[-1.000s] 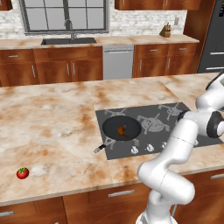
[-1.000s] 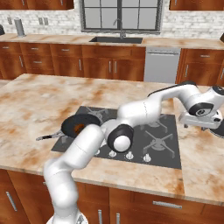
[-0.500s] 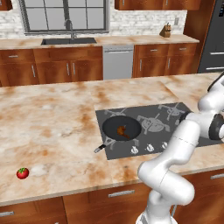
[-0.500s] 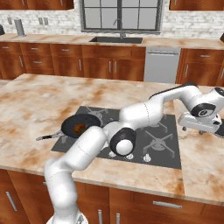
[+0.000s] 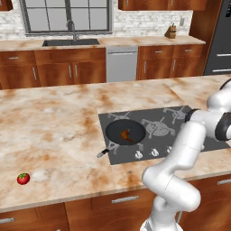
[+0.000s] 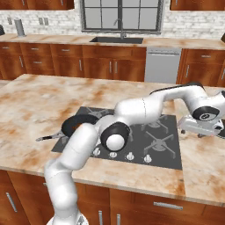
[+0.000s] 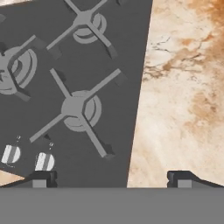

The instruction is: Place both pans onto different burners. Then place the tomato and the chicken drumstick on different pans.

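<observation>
A black pan [image 5: 125,131] rests on the front-left burner of the dark cooktop [image 5: 171,118]. The brown chicken drumstick [image 5: 126,135] lies in it. In the right base view the arm hides part of this pan [image 6: 78,124]. The red tomato [image 5: 23,178] sits alone on the marble counter, far left near the front edge. My gripper [image 6: 203,131] hovers over the cooktop's right edge, open and holding nothing. In the hand view my gripper [image 7: 111,181] has its tips spread wide above a bare burner [image 7: 74,107] and the marble beside it.
White knobs [image 7: 43,161] line the cooktop's front edge. The pan's handle [image 5: 104,152] sticks out toward the front left. A sink [image 5: 71,42] and wooden cabinets run along the back wall, with a dark appliance [image 5: 221,40] at the far right.
My hand has sunk a little toward the counter at the cooktop's right edge. The pan, the drumstick and the tomato have not moved.
</observation>
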Robot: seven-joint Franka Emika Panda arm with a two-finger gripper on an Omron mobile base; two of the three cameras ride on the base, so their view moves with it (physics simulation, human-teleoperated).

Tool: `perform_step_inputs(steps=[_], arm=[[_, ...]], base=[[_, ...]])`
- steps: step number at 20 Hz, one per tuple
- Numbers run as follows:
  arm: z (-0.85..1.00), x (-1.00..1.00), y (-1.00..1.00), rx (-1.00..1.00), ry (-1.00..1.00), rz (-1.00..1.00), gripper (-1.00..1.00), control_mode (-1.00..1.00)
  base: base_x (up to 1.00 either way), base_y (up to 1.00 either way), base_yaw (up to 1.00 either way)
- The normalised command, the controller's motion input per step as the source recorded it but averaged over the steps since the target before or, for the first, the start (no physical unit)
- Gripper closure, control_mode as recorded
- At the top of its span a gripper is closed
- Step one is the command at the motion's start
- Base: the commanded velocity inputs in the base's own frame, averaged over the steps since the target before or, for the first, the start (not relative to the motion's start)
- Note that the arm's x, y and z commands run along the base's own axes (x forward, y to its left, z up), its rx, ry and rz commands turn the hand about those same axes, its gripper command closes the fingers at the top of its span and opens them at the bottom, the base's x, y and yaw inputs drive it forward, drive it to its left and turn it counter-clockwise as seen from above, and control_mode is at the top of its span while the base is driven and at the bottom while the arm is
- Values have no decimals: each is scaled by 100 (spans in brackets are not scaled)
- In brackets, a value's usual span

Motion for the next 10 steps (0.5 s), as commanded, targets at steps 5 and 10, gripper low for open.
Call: perform_step_inputs(steps=[5, 10], arm=[[-9, -17, 75, -20, -10, 0, -100, -100], [9, 0, 42, -12, 0, -16, -100, -100]], base=[[0, 0, 0], [0, 0, 0]])
